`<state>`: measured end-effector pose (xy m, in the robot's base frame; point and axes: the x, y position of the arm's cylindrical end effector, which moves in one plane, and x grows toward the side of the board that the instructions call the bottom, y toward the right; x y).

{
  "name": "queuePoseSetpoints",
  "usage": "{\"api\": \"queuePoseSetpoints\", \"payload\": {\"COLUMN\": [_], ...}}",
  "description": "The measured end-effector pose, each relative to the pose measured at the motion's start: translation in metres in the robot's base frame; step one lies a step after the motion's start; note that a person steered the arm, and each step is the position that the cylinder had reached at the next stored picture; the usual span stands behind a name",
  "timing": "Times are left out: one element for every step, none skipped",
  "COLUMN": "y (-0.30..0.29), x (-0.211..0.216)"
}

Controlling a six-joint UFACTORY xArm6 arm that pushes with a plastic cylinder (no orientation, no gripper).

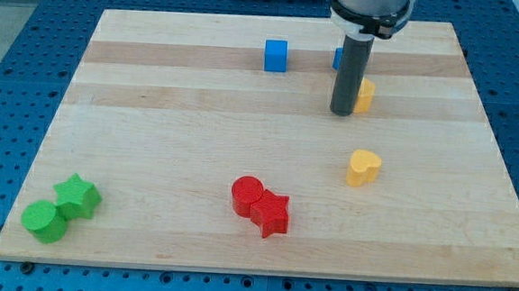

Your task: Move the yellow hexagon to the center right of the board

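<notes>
The yellow hexagon (365, 95) sits in the upper right part of the wooden board (196, 142), partly hidden behind my rod. My tip (342, 112) rests on the board right against the hexagon's left side. A yellow heart (363, 168) lies below it, toward the view's right. A blue block (338, 58) is mostly hidden behind the rod, just above the tip.
A blue cube (276, 55) stands near the view's top centre. A red cylinder (246, 196) and a red star (272, 213) touch each other at bottom centre. A green star (78, 196) and a green cylinder (45, 221) sit at bottom left.
</notes>
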<state>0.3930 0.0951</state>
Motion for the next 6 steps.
{"api": "queuePoseSetpoints", "payload": {"y": [-0.002, -0.024, -0.027, -0.009, 0.008, 0.053], "x": [0.004, -0.006, -0.029, -0.029, -0.029, -0.022]}}
